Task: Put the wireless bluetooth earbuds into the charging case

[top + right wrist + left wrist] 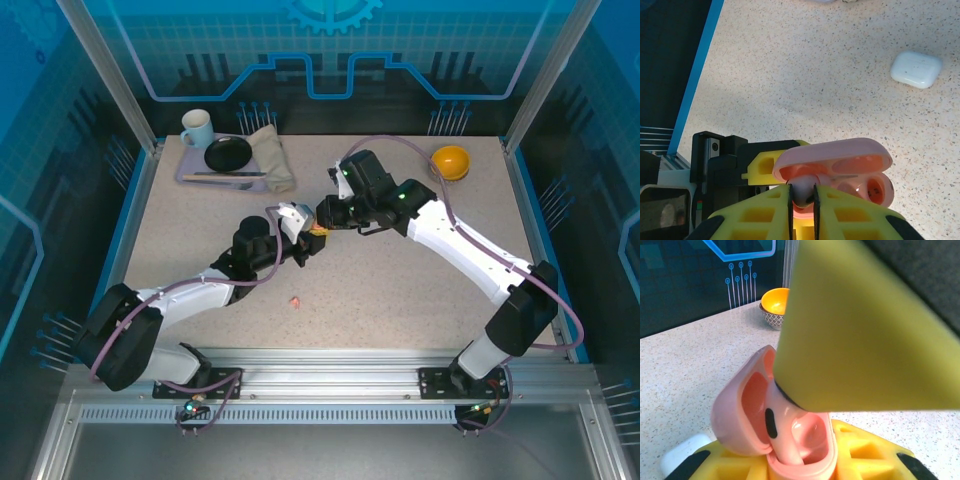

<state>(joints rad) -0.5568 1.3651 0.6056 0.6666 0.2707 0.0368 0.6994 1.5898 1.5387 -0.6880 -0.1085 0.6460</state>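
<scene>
the small salmon-pink plastic earbud [776,426] is at the mouth of the open salmon-pink rounded plastic charging case [740,410], stem end down in one of the two sockets. not fully seated by my read. the right gripper [802,200] has its yellow fingers pressed nearly together w/ the bud pinched btwn the tips. it comes at the case from above so the stem can slide straight in. the left gripper [308,245] is clamped on the case's lower body. the lid is hinged back, away from the right fingers, so the sockets face up & the case can't skid under the push.

i judge this as the insert step, partway. next i'd ease the bud down along the socket axis, then let go. risk: the bud is tiny & slick, so a slight tilt could jam it on the rim or flick it out.

a second pink earbud [295,300] lies loose on the speckled beige tabletop [400,290], apart from the case & nearer the arm bases, prob the next one to fetch. a white rounded plastic case [916,69] sits closed on the table near the work. an orange bowl [450,160] is at the far right, out of the way.
</scene>
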